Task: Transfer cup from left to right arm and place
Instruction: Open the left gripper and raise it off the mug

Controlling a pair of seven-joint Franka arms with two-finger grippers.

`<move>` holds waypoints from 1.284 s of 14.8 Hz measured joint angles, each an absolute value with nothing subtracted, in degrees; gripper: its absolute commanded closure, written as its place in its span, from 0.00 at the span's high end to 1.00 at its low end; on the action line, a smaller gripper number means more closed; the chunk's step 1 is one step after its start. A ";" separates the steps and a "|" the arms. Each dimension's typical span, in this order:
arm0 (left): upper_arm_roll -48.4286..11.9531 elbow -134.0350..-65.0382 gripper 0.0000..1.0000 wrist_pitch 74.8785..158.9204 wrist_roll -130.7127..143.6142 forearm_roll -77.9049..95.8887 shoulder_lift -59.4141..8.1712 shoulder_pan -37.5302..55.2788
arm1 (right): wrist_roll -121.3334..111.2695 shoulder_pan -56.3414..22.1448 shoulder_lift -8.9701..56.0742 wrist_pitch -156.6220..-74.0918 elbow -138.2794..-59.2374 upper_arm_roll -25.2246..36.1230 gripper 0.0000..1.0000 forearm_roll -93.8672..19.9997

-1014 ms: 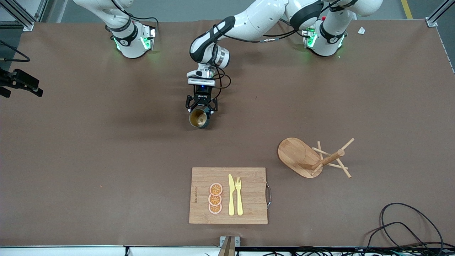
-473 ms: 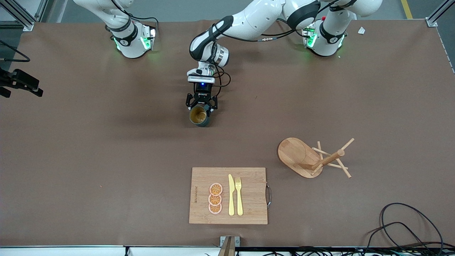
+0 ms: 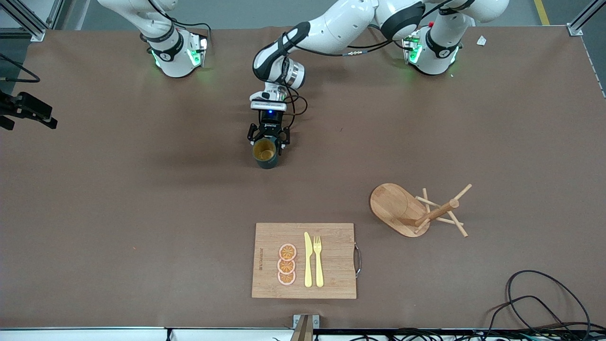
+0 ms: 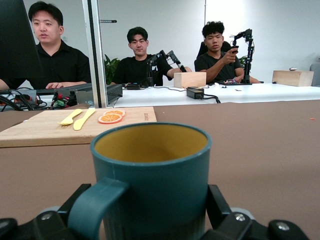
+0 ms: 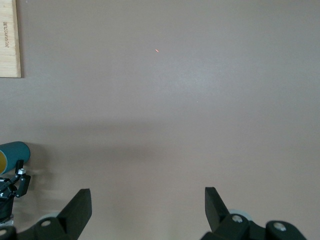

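The left gripper (image 3: 268, 140) is open around the upright cup (image 3: 265, 153), which stands on the table (image 3: 142, 189) near its middle, its 2 fingers (image 4: 220, 205) apart at the cup's ribbed sides, handle between them. The right gripper (image 5: 147, 202) waits over bare table, fingers (image 5: 80, 205) apart.

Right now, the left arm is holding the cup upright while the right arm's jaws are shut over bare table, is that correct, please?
No: the right gripper is open, its jaws standing wide apart over bare table, as the right wrist view shows. Nor is the left arm holding the cup: its gripper is open around the cup, which stands upright, mouth up, as the left wrist view confirms.
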State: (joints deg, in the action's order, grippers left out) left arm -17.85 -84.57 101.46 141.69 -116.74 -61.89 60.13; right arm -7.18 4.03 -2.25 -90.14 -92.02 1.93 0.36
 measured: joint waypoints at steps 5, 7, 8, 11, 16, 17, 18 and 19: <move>-19.30 -82.93 1.00 102.55 137.85 -112.27 -59.62 59.80 | -7.18 4.03 -2.25 -90.14 -92.02 1.93 1.00 0.36; -20.82 -82.60 1.00 103.15 135.69 -109.81 -57.71 59.20 | -7.18 4.03 -2.25 -90.14 -92.02 1.93 1.00 0.36; -21.75 -82.50 1.00 103.70 134.23 -108.20 -56.43 58.67 | -7.18 4.03 -2.24 -90.14 -92.02 1.92 1.00 0.36; -26.33 -82.21 1.00 105.60 128.27 -102.13 -51.92 55.15 | -7.19 4.03 -2.23 -90.13 -92.03 1.90 1.00 0.36; -44.58 -81.95 1.00 106.72 110.42 -89.47 -44.31 38.20 | -7.18 3.97 -2.23 -89.90 -92.07 1.55 1.00 0.36; -48.55 -81.99 1.00 106.77 107.04 -87.37 -43.36 34.03 | -7.18 3.97 -2.21 -89.71 -92.23 1.48 1.00 0.28; -52.41 -82.05 1.00 106.85 104.02 -85.54 -42.72 29.79 | -7.18 3.95 -2.15 -89.43 -92.63 1.41 1.00 0.05; -56.04 -82.12 1.00 106.94 101.16 -83.96 -42.40 25.69 | -7.18 3.92 -2.06 -89.29 -93.58 1.34 1.00 -0.73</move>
State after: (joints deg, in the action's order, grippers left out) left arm -56.04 -82.12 106.94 101.16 -83.96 -42.40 25.69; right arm -7.18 3.92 -2.06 -89.29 -93.58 1.34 -0.73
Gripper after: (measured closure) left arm 0.000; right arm 0.000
